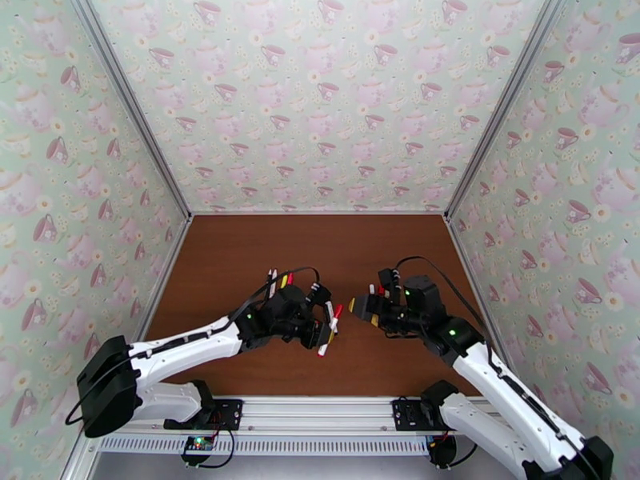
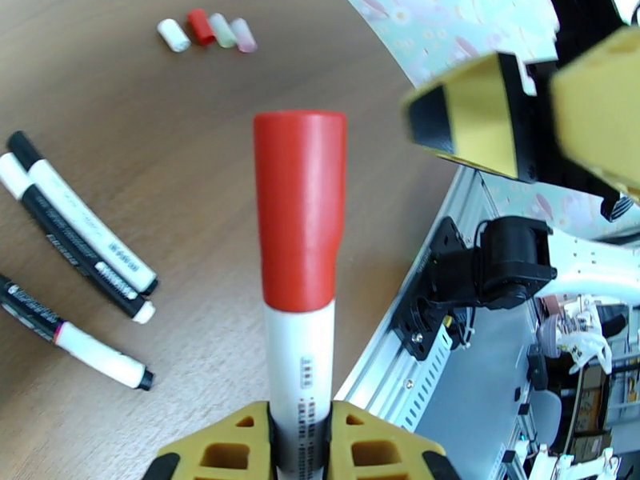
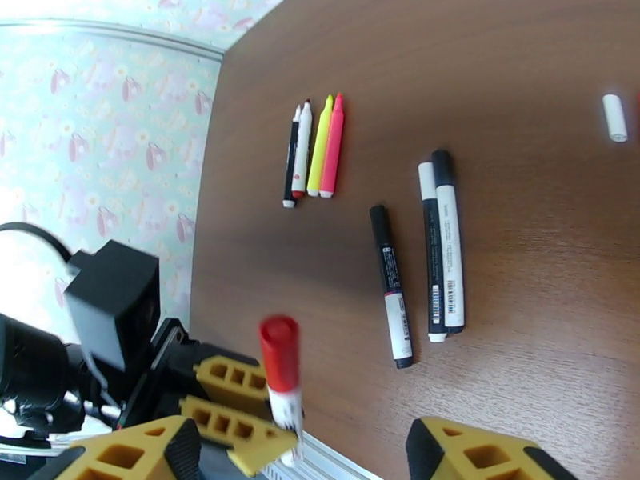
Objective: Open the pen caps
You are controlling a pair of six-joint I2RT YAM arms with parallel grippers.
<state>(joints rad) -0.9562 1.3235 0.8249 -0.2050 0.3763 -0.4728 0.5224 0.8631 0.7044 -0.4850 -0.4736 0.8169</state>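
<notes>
One white pen (image 2: 298,354), red cap (image 2: 300,210) on, is clamped by its barrel in the left gripper (image 2: 300,442) over the table, and the right gripper (image 1: 364,310) sits just right of that cap, fingers spread wide. Left wrist camera catches four loose caps (image 2: 202,27) in a row far off on the table. Right wrist picks up four slim pens (image 3: 320,146) bunched together, three black-and-white ones (image 3: 436,250) nearer.
</notes>
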